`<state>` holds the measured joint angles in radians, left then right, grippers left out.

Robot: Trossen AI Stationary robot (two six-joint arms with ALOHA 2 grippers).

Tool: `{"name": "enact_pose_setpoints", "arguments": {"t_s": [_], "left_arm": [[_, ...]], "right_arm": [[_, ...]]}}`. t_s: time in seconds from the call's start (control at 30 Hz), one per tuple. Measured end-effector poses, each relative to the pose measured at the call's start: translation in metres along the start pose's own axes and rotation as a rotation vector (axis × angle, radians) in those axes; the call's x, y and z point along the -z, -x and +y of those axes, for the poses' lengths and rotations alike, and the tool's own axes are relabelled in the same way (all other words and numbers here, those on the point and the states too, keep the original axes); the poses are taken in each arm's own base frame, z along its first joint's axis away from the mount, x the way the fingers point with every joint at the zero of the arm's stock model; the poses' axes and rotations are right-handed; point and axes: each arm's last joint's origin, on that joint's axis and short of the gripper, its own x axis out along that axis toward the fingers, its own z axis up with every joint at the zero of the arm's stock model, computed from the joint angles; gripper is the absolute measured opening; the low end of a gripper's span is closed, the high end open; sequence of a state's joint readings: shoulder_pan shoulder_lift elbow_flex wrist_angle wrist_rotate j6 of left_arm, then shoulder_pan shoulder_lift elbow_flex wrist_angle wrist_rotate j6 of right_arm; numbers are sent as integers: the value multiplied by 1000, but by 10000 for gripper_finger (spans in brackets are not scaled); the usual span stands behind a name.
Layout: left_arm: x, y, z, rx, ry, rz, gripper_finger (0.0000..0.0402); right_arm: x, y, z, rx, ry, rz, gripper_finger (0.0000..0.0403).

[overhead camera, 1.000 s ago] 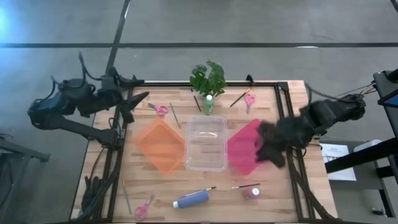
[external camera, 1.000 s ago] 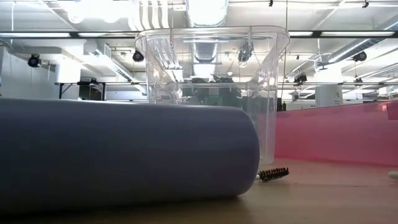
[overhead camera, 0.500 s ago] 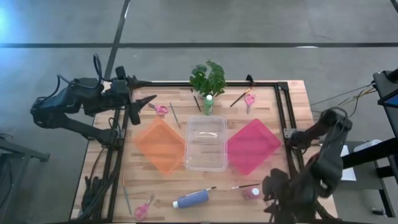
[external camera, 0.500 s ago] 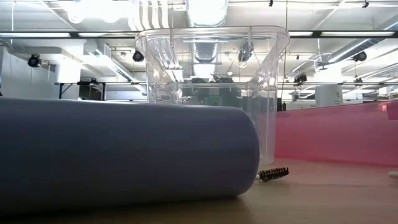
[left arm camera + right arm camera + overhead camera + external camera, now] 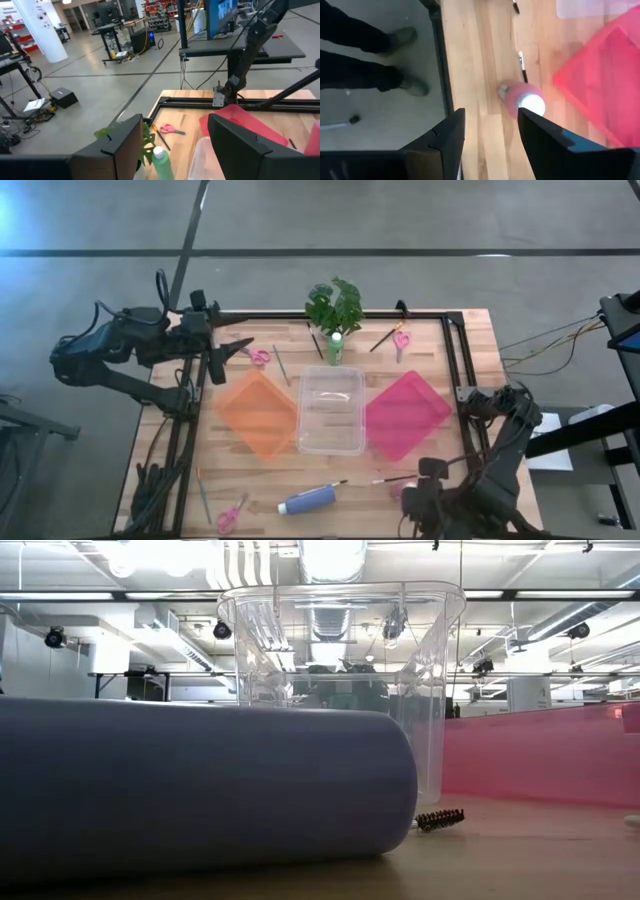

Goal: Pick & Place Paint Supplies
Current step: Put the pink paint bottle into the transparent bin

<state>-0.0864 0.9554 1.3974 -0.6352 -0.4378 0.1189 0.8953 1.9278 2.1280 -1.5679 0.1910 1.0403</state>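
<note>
R hand (image 5: 487,145) hovers spread above pink paint bottle (image 5: 522,100), upright at tabletop (image 5: 440,465) front edge nr pink mat (image 5: 405,415); bottle just ahead of jaws; L hand (image 5: 232,350) spread, far off.

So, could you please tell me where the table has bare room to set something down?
Bare wood lies between the orange mat and blue bottle, and beyond the pink mat. It is crowded around the plant.
</note>
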Motion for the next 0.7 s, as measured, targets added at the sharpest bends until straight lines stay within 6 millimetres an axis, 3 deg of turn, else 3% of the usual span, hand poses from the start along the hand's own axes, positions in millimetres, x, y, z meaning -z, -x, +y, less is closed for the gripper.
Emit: {"name": "enact_pose_setpoints", "arguments": {"t_s": [0.27, 0.5, 0.7], "left_arm": [[16, -11, -9, 59, 3, 38, 232], [29, -26, -22, 136, 13, -14, 232], [39, -34, -32, 166, -13, -58, 232]], "right_arm": [[7, -1, -21, 79, -108, -46, 178], [15, -1, -35, 3, -147, -84, 178], [26, -15, -42, -46, -124, -106, 178]]}}
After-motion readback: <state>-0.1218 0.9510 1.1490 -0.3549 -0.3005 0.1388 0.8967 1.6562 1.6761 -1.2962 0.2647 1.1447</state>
